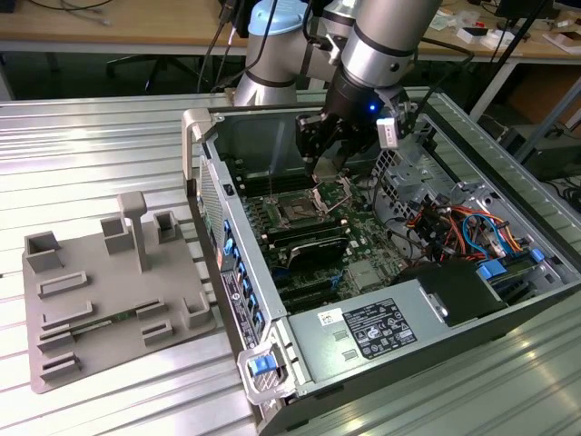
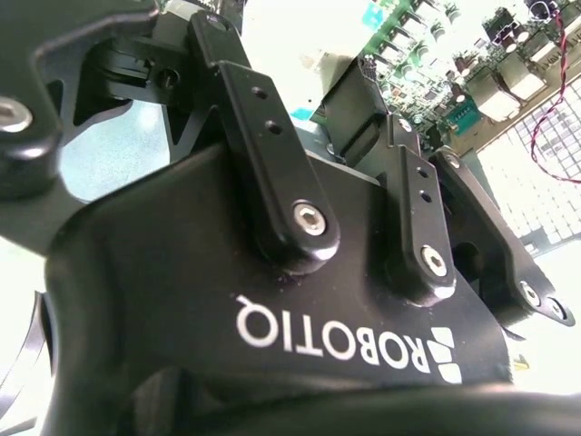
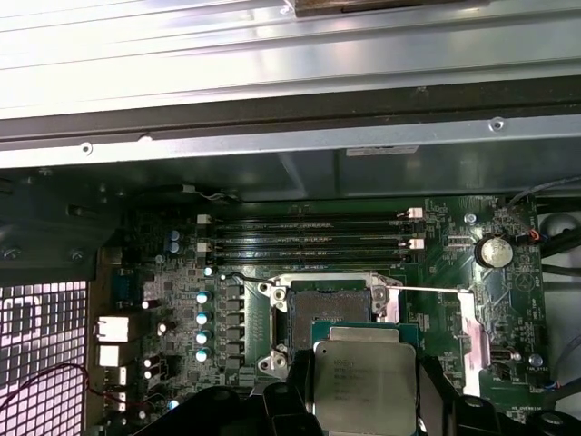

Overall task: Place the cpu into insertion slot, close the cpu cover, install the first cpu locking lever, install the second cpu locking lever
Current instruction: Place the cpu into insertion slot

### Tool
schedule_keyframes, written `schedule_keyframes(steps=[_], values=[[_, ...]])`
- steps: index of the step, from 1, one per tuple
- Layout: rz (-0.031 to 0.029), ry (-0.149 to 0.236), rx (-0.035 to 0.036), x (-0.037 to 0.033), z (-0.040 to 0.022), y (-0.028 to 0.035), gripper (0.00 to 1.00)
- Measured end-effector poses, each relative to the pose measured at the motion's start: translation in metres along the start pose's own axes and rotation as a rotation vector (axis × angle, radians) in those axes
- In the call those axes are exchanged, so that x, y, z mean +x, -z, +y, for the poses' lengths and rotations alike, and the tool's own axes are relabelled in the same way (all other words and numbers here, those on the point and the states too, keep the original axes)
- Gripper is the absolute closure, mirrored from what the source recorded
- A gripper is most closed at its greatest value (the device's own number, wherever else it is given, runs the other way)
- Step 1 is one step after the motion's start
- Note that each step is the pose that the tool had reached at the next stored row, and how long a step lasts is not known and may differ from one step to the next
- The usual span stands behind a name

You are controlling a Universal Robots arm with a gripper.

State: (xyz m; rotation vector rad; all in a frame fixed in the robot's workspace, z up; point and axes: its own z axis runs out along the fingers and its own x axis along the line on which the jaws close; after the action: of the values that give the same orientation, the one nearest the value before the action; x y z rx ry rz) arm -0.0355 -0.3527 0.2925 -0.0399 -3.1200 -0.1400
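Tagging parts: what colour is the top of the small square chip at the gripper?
Silver-grey, on the small flat square cpu; first wrist view.

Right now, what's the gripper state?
Gripper: part open, holding the cpu by its edges.

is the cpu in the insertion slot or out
Out. In the first wrist view the claw holds the cpu short of the insertion slot, whose dark centre lies bare.

**Open case, grey tray beside it**

In the exterior view, a grey tray (image 1: 100, 300) of moulded holders lies at lower left on a ribbed metal table (image 1: 91, 136). An open case (image 1: 227, 300) spans centre and right, with a power supply (image 1: 363, 331) at lower centre and coloured cables (image 1: 463, 227) at right.
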Motion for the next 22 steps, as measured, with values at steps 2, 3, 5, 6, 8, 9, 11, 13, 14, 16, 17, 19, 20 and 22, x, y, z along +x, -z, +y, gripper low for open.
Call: schedule_keyframes(steps=[2,3,5,6,8,9,11,13,14,16,17,19,20,22], values=[[0.0000,0.000,0.0000,0.0000,0.0000,-0.0003,0.45],[0.0000,0.000,0.0000,0.0000,0.0000,-0.0005,0.45],[-0.0001,0.000,0.0000,0.0000,-0.0001,-0.0007,0.45],[0.0000,0.000,0.0001,0.0000,-0.0001,-0.0008,0.45],[0.0000,0.000,0.0001,0.0000,-0.0001,-0.0011,0.45],[0.0000,0.000,0.0000,0.0000,-0.0001,-0.0014,0.45],[0.0000,0.000,0.0000,0.0000,-0.0001,-0.0016,0.45],[0.0000,0.000,0.0001,0.0000,-0.0002,-0.0018,0.45],[0.0000,0.000,0.0000,0.0000,-0.0002,-0.0020,0.45],[0.0000,0.000,0.0000,0.0000,-0.0002,-0.0022,0.45],[0.0000,0.000,0.0001,0.0000,-0.0002,-0.0023,0.45],[0.0000,0.000,0.0001,0.0000,-0.0002,-0.0025,0.45],[-0.0001,0.000,0.0000,-0.0001,-0.0002,-0.0026,0.45],[0.0000,0.000,0.0000,-0.0001,-0.0003,-0.0030,0.45]])
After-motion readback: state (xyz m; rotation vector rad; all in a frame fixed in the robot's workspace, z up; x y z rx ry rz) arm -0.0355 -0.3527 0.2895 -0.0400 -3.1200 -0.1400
